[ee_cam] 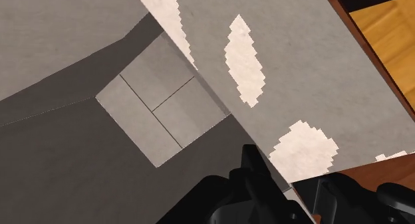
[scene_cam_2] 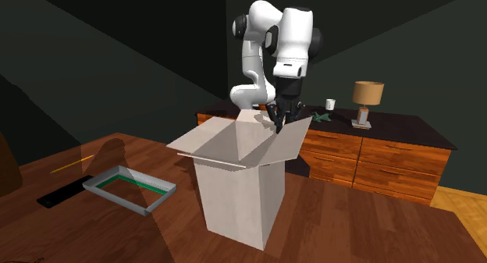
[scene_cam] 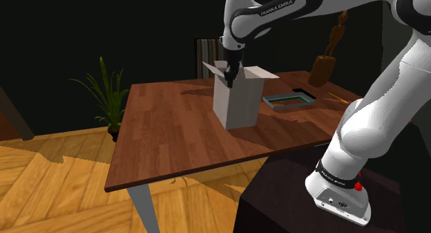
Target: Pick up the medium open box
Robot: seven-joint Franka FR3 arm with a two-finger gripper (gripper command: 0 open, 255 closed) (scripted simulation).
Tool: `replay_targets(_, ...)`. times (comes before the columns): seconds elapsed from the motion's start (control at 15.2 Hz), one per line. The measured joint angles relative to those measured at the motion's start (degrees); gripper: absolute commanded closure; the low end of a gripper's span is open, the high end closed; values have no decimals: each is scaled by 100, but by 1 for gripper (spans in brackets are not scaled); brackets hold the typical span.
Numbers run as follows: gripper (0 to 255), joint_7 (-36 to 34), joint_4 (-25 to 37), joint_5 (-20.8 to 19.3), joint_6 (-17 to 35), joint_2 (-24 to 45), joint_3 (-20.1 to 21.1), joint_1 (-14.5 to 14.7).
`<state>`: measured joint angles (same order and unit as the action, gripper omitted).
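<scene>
The table (scene_cam: 162,131) lies free beside the open box (scene_cam: 238,104); a shallow tray (scene_cam: 291,100) flanks its other side.

You are reading "FRANKA EMIKA" in white capitals, running along the dark band of the arm (scene_cam: 276,9) in the shoulder view.

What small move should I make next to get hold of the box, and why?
Probably close the pincer. Its fingers stand apart astride one wall of the box, one inside and one outside, with a gap showing beside the outer finger, so nothing is gripped yet.
</scene>
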<state>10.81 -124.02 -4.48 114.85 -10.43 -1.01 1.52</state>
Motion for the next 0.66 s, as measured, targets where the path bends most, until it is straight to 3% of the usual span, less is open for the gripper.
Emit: replay_targets(0.66, 255, 45, 584, 21, -729, -146, 8, 6)
